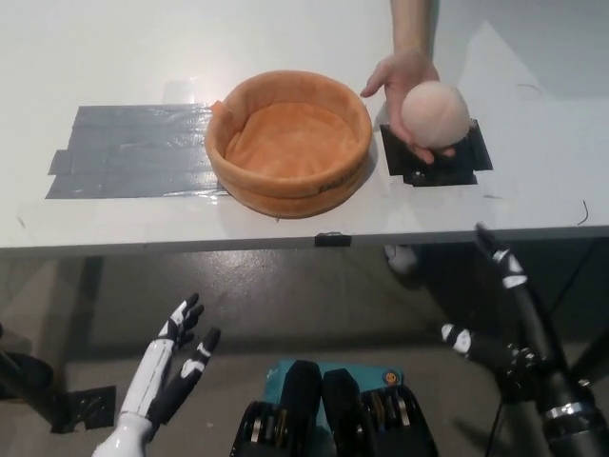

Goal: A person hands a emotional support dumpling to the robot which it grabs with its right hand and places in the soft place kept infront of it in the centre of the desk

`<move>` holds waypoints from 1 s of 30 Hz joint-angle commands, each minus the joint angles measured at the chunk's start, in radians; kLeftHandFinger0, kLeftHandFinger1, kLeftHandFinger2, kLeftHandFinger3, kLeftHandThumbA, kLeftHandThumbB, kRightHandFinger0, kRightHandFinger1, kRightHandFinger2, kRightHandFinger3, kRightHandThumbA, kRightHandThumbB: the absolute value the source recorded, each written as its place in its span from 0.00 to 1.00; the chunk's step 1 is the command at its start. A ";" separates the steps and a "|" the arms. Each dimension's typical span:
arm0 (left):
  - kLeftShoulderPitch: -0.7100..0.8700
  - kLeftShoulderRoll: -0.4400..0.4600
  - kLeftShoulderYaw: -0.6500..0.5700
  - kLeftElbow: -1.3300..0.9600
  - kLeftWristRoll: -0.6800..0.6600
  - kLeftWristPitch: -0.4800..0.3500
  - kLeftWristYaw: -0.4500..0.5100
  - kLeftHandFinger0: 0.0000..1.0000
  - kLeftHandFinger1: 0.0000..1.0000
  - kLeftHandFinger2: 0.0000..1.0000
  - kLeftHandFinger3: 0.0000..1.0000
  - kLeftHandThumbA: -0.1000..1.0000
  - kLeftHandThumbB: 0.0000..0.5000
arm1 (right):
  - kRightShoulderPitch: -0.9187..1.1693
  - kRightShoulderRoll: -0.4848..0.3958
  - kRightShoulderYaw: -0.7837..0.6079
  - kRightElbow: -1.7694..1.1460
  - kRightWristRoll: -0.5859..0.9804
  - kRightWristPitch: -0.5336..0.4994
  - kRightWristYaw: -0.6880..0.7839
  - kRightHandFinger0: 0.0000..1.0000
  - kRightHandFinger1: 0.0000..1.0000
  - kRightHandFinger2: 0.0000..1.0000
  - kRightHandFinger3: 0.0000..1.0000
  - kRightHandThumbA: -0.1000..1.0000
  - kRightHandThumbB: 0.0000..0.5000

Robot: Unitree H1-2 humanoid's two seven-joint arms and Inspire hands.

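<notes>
Dumpling: round, pale peach plush, held above the desk's right side. Soft bed: orange, round, raised rim (empty), desk centre.

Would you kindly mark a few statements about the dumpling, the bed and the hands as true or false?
1. The dumpling lies in the orange soft bed. False: a person's hand holds it beside the bed.
2. The bed holds nothing. True.
3. The right hand grips the dumpling. False: it is open below the table edge.
4. The left hand is open at lower left. True.
</notes>
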 commanded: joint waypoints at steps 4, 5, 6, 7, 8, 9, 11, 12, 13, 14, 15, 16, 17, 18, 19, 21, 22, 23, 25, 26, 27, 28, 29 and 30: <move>0.021 0.000 -0.006 -0.007 0.000 -0.095 0.005 1.00 1.00 1.00 1.00 1.00 0.20 | -0.167 -0.018 -0.062 -0.239 -0.097 0.238 0.049 1.00 1.00 1.00 1.00 0.91 0.65; 0.025 -0.002 -0.004 -0.009 -0.004 -0.093 0.004 1.00 1.00 1.00 1.00 0.99 0.20 | -0.222 -0.027 -0.068 -0.241 -0.106 0.281 0.063 1.00 1.00 1.00 1.00 0.89 0.63; 0.025 -0.002 -0.004 -0.008 -0.005 -0.095 0.004 1.00 1.00 1.00 1.00 0.99 0.20 | -0.243 -0.032 -0.068 -0.236 -0.114 0.296 0.067 1.00 1.00 1.00 1.00 0.89 0.64; 0.024 -0.002 -0.003 -0.006 -0.006 -0.098 0.004 1.00 1.00 1.00 1.00 0.99 0.20 | -0.268 -0.038 -0.067 -0.230 -0.127 0.312 0.071 1.00 1.00 1.00 1.00 0.90 0.64; 0.025 -0.001 -0.003 -0.007 -0.003 -0.099 0.004 1.00 1.00 1.00 1.00 0.99 0.20 | -0.315 -0.054 -0.062 -0.212 -0.149 0.332 0.082 1.00 1.00 1.00 1.00 0.91 0.63; 0.025 0.000 -0.003 -0.007 -0.004 -0.101 0.003 1.00 1.00 1.00 1.00 0.98 0.19 | -0.349 -0.059 -0.062 -0.202 -0.147 0.362 0.094 1.00 1.00 1.00 1.00 0.91 0.66; 0.021 0.000 -0.001 -0.013 -0.008 -0.090 -0.003 1.00 1.00 1.00 1.00 0.96 0.19 | -0.446 -0.076 -0.059 -0.149 -0.140 0.413 0.117 1.00 1.00 1.00 1.00 0.88 0.67; 0.020 0.000 -0.001 -0.011 -0.011 -0.092 -0.004 1.00 1.00 1.00 1.00 0.95 0.18 | -0.498 -0.088 -0.048 -0.109 -0.157 0.432 0.127 1.00 1.00 1.00 1.00 0.88 0.68; 0.019 0.002 -0.001 -0.012 -0.009 -0.092 -0.005 1.00 1.00 1.00 1.00 0.94 0.18 | -0.544 -0.096 -0.037 -0.072 -0.165 0.451 0.137 1.00 1.00 1.00 1.00 0.89 0.70; 0.019 0.003 -0.001 -0.013 -0.008 -0.091 -0.005 1.00 1.00 1.00 1.00 0.94 0.18 | -0.557 -0.098 -0.034 -0.062 -0.166 0.458 0.140 1.00 1.00 1.00 1.00 0.89 0.70; 0.016 0.002 0.000 -0.011 -0.011 -0.094 -0.005 1.00 1.00 1.00 1.00 0.94 0.17 | -0.594 -0.103 -0.023 -0.025 -0.171 0.467 0.149 1.00 1.00 1.00 1.00 0.90 0.71; 0.016 0.002 -0.001 -0.013 -0.011 -0.093 -0.006 1.00 1.00 1.00 1.00 0.93 0.17 | -0.641 -0.106 -0.007 0.025 -0.181 0.493 0.162 1.00 1.00 1.00 1.00 0.91 0.71; 0.015 0.000 -0.003 -0.014 -0.007 -0.093 -0.005 1.00 1.00 1.00 1.00 0.92 0.17 | -0.675 -0.110 0.007 0.063 -0.186 0.510 0.173 1.00 1.00 1.00 1.00 0.91 0.70; 0.013 0.001 -0.005 -0.015 -0.004 -0.091 -0.005 1.00 1.00 1.00 1.00 0.92 0.17 | -0.706 -0.111 0.019 0.109 -0.183 0.515 0.183 1.00 1.00 1.00 1.00 0.90 0.71; 0.013 0.002 -0.005 -0.017 -0.001 -0.089 -0.006 1.00 1.00 1.00 1.00 0.92 0.18 | -0.732 -0.111 0.029 0.149 -0.181 0.524 0.190 1.00 1.00 1.00 1.00 0.90 0.73; 0.013 0.002 -0.006 -0.023 -0.001 -0.078 -0.008 1.00 1.00 1.00 1.00 0.92 0.17 | -0.807 -0.102 0.053 0.272 -0.169 0.538 0.206 1.00 1.00 1.00 1.00 0.85 0.71; 0.012 0.001 -0.006 -0.023 -0.001 -0.078 -0.008 1.00 1.00 1.00 1.00 0.92 0.17 | -0.815 -0.103 0.057 0.289 -0.168 0.535 0.205 1.00 1.00 1.00 1.00 0.85 0.71; 0.011 0.000 -0.007 -0.025 0.000 -0.077 -0.008 1.00 1.00 1.00 1.00 0.92 0.17 | -0.840 -0.105 0.075 0.336 -0.177 0.530 0.208 1.00 1.00 1.00 1.00 0.89 0.74; 0.010 0.001 -0.007 -0.027 0.002 -0.080 -0.007 1.00 1.00 1.00 1.00 0.91 0.16 | -0.883 -0.102 0.098 0.431 -0.184 0.517 0.202 1.00 1.00 1.00 1.00 0.93 0.79; 0.010 0.002 -0.007 -0.028 0.002 -0.081 -0.007 1.00 1.00 1.00 1.00 0.91 0.17 | -0.900 -0.102 0.108 0.464 -0.183 0.519 0.203 1.00 1.00 1.00 1.00 0.94 0.78; 0.009 0.001 -0.006 -0.026 -0.002 -0.084 -0.007 1.00 1.00 1.00 1.00 0.91 0.19 | -0.924 -0.099 0.118 0.517 -0.180 0.518 0.207 1.00 1.00 1.00 1.00 0.96 0.82; 0.008 0.002 -0.005 -0.027 -0.003 -0.084 -0.008 1.00 1.00 1.00 1.00 0.91 0.19 | -0.939 -0.096 0.126 0.552 -0.177 0.513 0.205 1.00 1.00 1.00 1.00 0.96 0.82; 0.005 0.001 -0.005 -0.029 -0.004 -0.082 -0.008 1.00 1.00 1.00 1.00 0.91 0.18 | -0.964 -0.089 0.128 0.606 -0.169 0.503 0.199 1.00 1.00 1.00 1.00 0.94 0.82; 0.003 0.000 -0.006 -0.031 -0.002 -0.080 -0.008 1.00 1.00 1.00 1.00 0.90 0.18 | -0.974 -0.085 0.128 0.633 -0.159 0.495 0.194 1.00 1.00 1.00 1.00 0.92 0.80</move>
